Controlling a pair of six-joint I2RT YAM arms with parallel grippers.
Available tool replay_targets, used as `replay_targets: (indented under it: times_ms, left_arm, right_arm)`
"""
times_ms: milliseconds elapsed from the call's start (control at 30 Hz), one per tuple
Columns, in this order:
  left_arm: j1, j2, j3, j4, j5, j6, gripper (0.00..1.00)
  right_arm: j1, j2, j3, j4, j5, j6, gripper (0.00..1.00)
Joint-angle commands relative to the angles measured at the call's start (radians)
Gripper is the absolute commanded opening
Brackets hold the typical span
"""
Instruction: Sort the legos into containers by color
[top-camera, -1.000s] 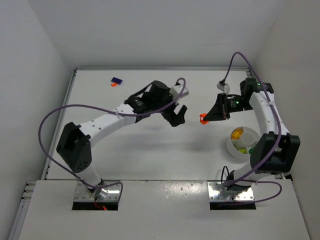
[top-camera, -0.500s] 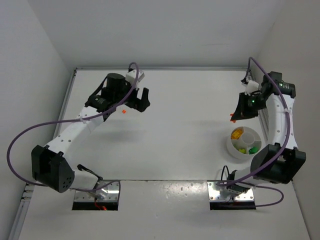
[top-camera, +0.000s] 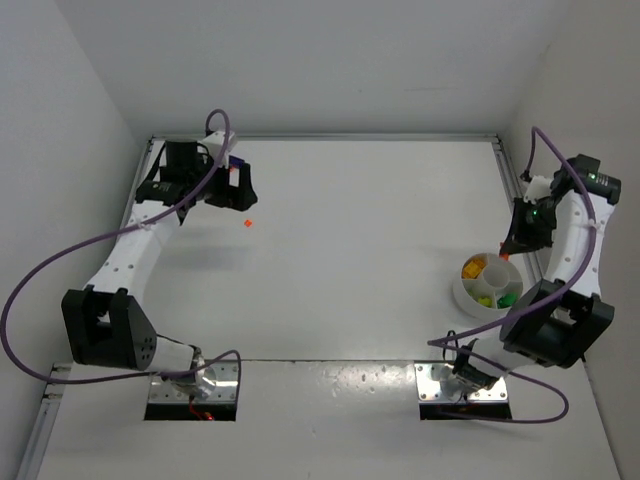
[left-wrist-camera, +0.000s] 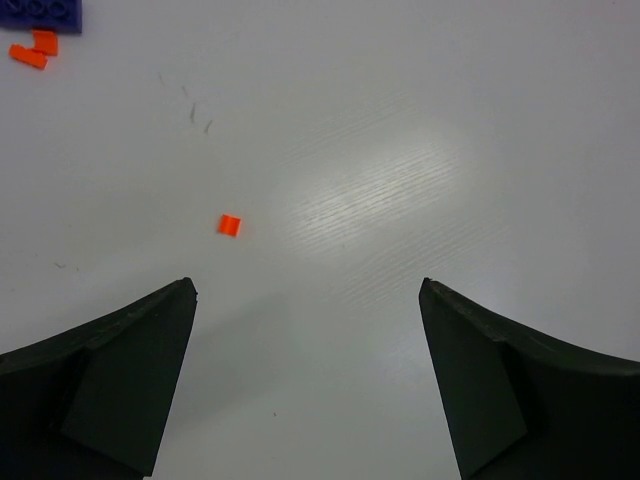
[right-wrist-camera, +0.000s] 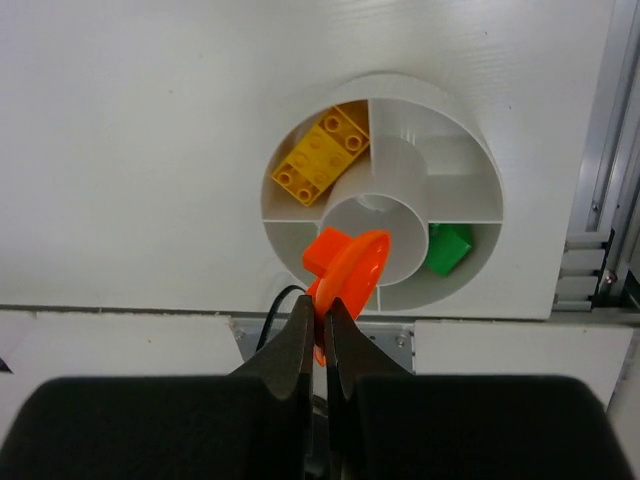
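1. The left gripper (top-camera: 236, 190) hovers at the upper left of the top view, its jaws spread fully with nothing between them.
2. A small orange brick (left-wrist-camera: 230, 225) lies on the table (left-wrist-camera: 400, 150), left of centre in the left wrist view, just ahead of the fingers.
3. A blue brick (left-wrist-camera: 38, 10) and two orange bits (left-wrist-camera: 44, 42) sit in that view's upper left corner.
4. The right gripper (right-wrist-camera: 318, 318) is pinched tight on an orange piece (right-wrist-camera: 350, 265), held above the white dish (right-wrist-camera: 480, 150).
5. Dish sections: a yellow brick (right-wrist-camera: 320, 155) at upper left, a green brick (right-wrist-camera: 448, 248) at lower right.

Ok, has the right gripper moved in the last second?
Yes. In the top view the right gripper has swung rightward, from left of the white dish to above its far rim, shut on an orange lego.
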Motion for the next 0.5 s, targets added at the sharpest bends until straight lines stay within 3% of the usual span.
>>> replay_targets:
  times_ms: [0, 467]
  left_arm:
    - [0.043, 0.013, -0.001, 0.008, 0.107, 0.017, 1.00]
    - [0.117, 0.069, -0.001, 0.017, 0.224, 0.007, 1.00]
  right_arm:
    - [-0.014, 0.027, -0.012, -0.006, 0.047, -0.018, 0.00]
    - [-0.023, 0.091, -0.105, 0.014, 0.074, -0.027, 0.00]
